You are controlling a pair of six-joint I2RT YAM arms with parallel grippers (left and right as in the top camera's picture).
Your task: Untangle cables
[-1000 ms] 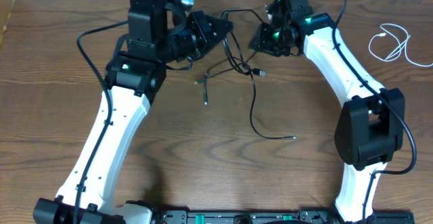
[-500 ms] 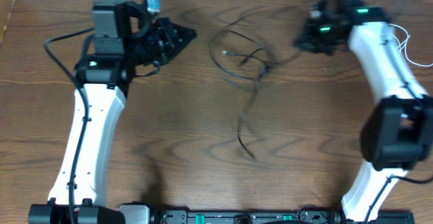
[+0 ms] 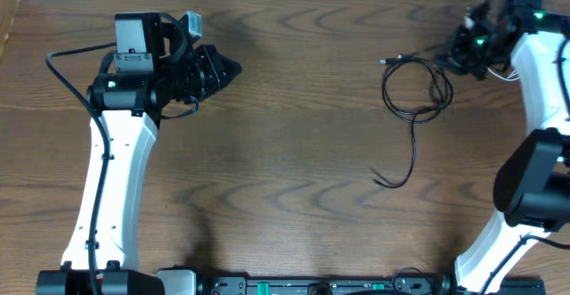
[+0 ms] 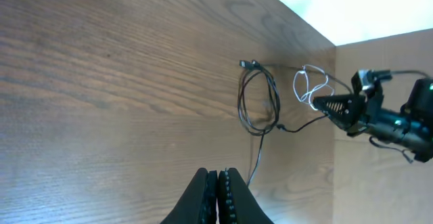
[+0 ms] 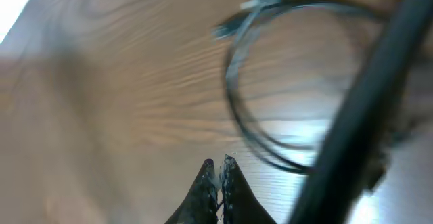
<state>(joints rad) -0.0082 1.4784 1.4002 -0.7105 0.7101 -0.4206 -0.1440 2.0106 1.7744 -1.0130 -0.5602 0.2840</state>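
The free end of the black cable (image 3: 414, 143) lies closest to the near edge of the table (image 3: 294, 152), on the right half. It curls into a small hook on bare wood. From there the cord runs away from the near edge into a loose loop of doubled strands, and a small plug (image 3: 385, 61) pokes out on the loop's far left side. I cannot tell whether that loop is one cord folded on itself or two.

The left arm (image 3: 116, 152) reaches over the left half of the table. The left jaws are pressed tight together with nothing between them, and they point across at the loop from well apart. They seem parked there to stay out of the way while the other arm works.

The right arm (image 3: 534, 72) stretches to the far right corner. The right jaws are closed too. In the left wrist view a strand rises off the loop straight to their tip, so they appear to pinch the black cable. The right wrist view is too blurred to confirm it. Holding the cord there, toward the right edge, probably draws the loop out so it can be laid straight.

The white cable (image 4: 308, 88) sits in a small bunch just beside those jaws, by the far right corner. It lies close to the black loop but seems free of it.
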